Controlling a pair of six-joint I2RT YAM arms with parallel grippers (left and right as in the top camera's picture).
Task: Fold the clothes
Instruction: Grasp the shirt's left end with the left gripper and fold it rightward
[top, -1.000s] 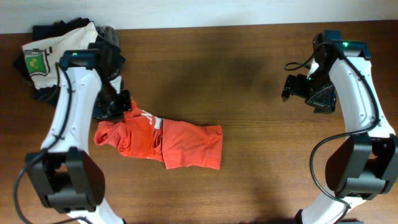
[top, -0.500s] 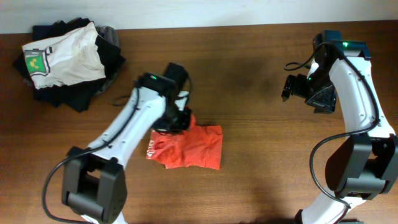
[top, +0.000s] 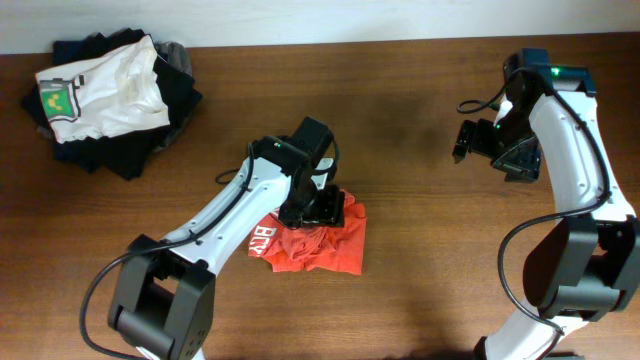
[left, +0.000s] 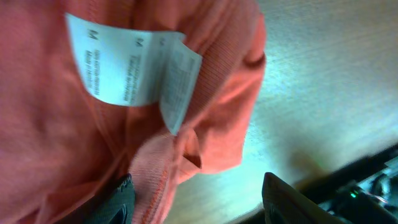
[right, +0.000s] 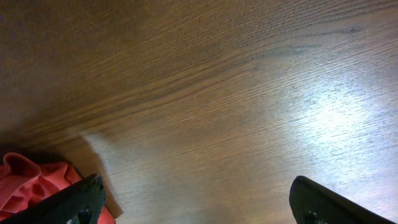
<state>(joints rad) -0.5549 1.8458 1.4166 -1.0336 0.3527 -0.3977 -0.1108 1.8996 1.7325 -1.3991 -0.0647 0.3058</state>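
Starting at about 10 o'clock on the table (top: 420, 300), the side pile of dark garments (top: 120, 150) with the white tee (top: 100, 90) on top is sitting exactly where it was a second ago, so nobody is touching that.

Moving to the middle, just toward 6 o'clock: the red-orange T-shirt (top: 305, 245) is now looking much narrower. A second ago it was stretching well out toward 9 o'clock, and the left gripper (top: 325, 210) was holding its far sleeve end. That end is now lying over the rest of the shirt.

In the wrist view the neck tag (left: 124, 68) is facing us, and the fingers are standing apart with the hem loose beside one of them, so we're calling it a release. We're reading that as one fold down, though it's rumpled.

Over at 2 o'clock the right gripper (top: 468, 140) is hanging wide open above bare wood, holding nothing and not moving.
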